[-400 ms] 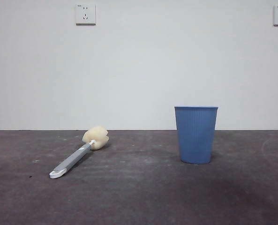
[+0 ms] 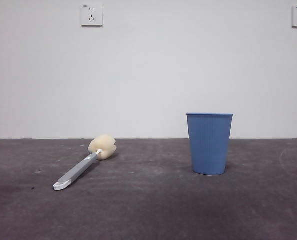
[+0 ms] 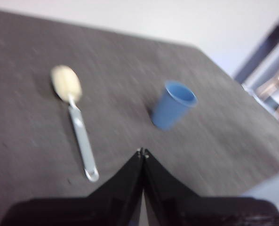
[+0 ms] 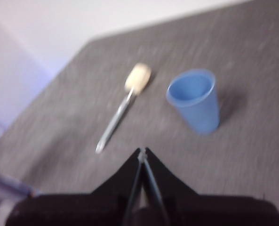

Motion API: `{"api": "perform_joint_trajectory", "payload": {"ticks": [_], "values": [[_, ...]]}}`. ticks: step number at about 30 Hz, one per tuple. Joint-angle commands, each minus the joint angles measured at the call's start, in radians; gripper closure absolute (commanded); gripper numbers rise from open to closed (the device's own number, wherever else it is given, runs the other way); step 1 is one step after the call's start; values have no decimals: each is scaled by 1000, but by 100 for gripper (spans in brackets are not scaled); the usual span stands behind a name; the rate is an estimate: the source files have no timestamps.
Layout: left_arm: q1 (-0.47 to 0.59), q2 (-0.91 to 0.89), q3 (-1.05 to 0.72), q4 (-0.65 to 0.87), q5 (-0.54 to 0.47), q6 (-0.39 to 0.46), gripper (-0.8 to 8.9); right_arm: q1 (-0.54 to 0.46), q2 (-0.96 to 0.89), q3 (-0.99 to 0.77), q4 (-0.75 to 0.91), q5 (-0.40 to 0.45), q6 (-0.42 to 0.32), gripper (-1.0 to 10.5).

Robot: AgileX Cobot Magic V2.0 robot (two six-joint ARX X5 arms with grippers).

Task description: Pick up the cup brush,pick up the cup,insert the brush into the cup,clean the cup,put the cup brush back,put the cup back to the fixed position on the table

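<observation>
Nothing has shifted since half a second ago: the cup brush point(image 2: 83, 162) lies flat on the tabletop point(image 2: 148, 210), well apart from the upright cup point(image 2: 209, 143). Left end effector point(image 3: 142, 152) and right end effector point(image 4: 142, 151) hover closed, empty; no pickup begun

Looks like a bare test room: my dark grey-brown matt table point(image 2: 148, 210), plain white wall point(image 2: 148, 75), two white wall sockets point(image 2: 91, 15).
</observation>
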Motion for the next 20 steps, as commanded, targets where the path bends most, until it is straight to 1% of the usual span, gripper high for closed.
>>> {"api": "perform_joint_trajectory", "payload": {"ticks": [1,3,5,7,10,14,15,16,18,19,20], "values": [[2,32,45,-92,45,110,820,3,47,74,-155,-32,-150,958],[2,53,76,-161,61,156,820,9,80,118,-253,-30,-199,958],[2,65,97,-216,63,192,820,17,103,146,-319,-30,-231,958],[2,68,109,-256,71,216,820,25,114,157,-347,-31,-238,957],[2,68,111,-284,79,217,818,29,119,157,-357,-29,-238,957],[2,68,111,-302,77,214,802,29,120,157,-356,-28,-238,930],[2,68,111,-303,77,211,754,29,120,157,-356,-28,-238,876],[2,68,111,-303,76,211,677,29,120,157,-356,-28,-238,797],[2,69,111,-303,76,205,450,29,121,157,-356,-27,-230,537],[2,69,111,-302,76,202,374,29,121,157,-356,-27,-225,433],[2,69,111,-302,76,195,327,29,121,157,-356,-27,-220,348]]}}
